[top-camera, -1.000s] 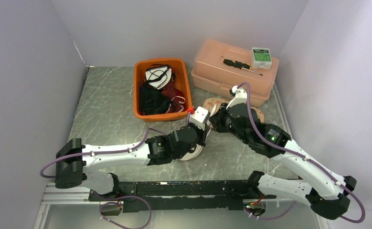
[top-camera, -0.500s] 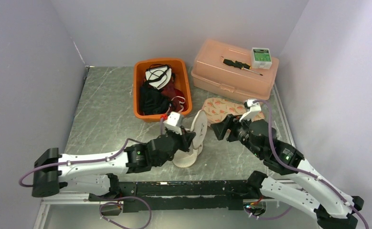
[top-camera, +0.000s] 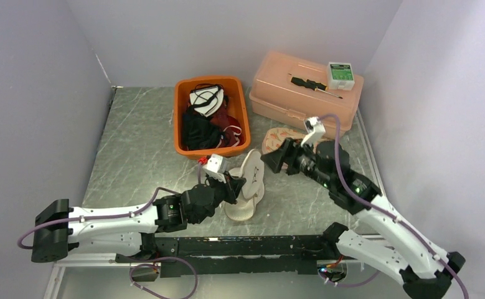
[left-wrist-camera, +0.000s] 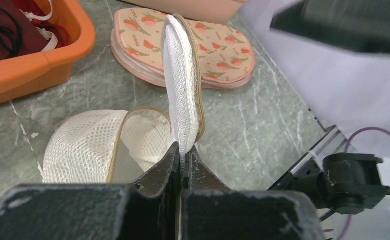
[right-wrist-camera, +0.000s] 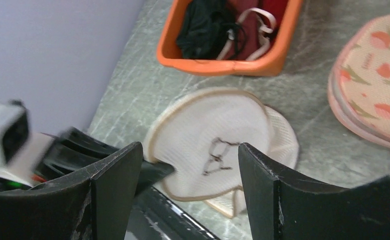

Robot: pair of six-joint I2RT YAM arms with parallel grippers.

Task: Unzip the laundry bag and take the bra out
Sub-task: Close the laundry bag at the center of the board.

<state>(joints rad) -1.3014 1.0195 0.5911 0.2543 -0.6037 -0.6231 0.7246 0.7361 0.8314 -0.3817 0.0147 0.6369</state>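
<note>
The laundry bag is a white mesh shell with tan trim, lying open on the table's near middle. My left gripper is shut on the edge of its raised flap, holding that flap upright; the other half lies flat. A flat oval pouch, pink with an orange flower print, rests on the table outside the bag, in front of the pink box, partly hidden by my right arm. It shows plainly in the left wrist view. My right gripper hovers open and empty over the bag.
An orange bin of dark and red garments stands behind the bag. A pink lidded box at back right carries a screwdriver and a small green-and-white device. Walls close in on both sides.
My right gripper has opened but hardly moved. The left arm has drawn toward the near left, pulling the bag flap with it.
</note>
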